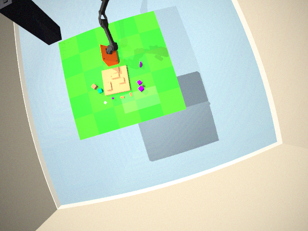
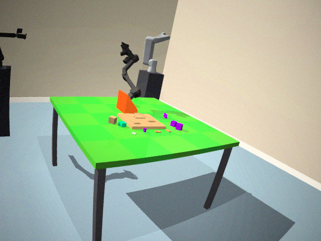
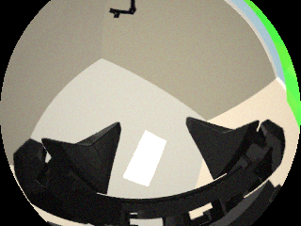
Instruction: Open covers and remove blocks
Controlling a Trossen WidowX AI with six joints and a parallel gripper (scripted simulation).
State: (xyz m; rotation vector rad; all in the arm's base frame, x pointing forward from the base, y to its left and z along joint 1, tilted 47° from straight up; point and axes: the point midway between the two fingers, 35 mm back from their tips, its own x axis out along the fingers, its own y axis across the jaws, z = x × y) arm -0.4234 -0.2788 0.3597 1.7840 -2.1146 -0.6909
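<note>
The tan puzzle board [image 1: 106, 87] [image 2: 149, 127] lies flat on the table; small raised parts and shadows show on its top, but I cannot tell covers or wells apart. Left of it are a tan cube [image 1: 94, 86] [image 2: 112, 119] and a teal block [image 1: 100, 90] [image 2: 122, 124]. Right of it are two purple cubes [image 1: 141, 88] [image 2: 179, 126] and an upright purple piece [image 1: 140, 64] [image 2: 165, 115]. A small purple piece [image 1: 112, 98] [image 2: 144, 129], orange pieces [image 1: 121, 97] [image 2: 157, 131] and a white piece [image 1: 105, 102] [image 2: 133, 133] lie along its near side. My gripper [image 2: 123, 44] [image 3: 154, 123] is open and empty, high above the table, pointing upward.
An orange wedge [image 1: 110, 59] [image 2: 125, 103] stands between the board and my arm's base. The green checkered table [image 1: 85, 126] [image 2: 85, 147] bears everything. Beyond it stand a grey arm [image 2: 148, 50] on a dark pedestal and another black pedestal [image 1: 32, 22] [image 2: 4, 103].
</note>
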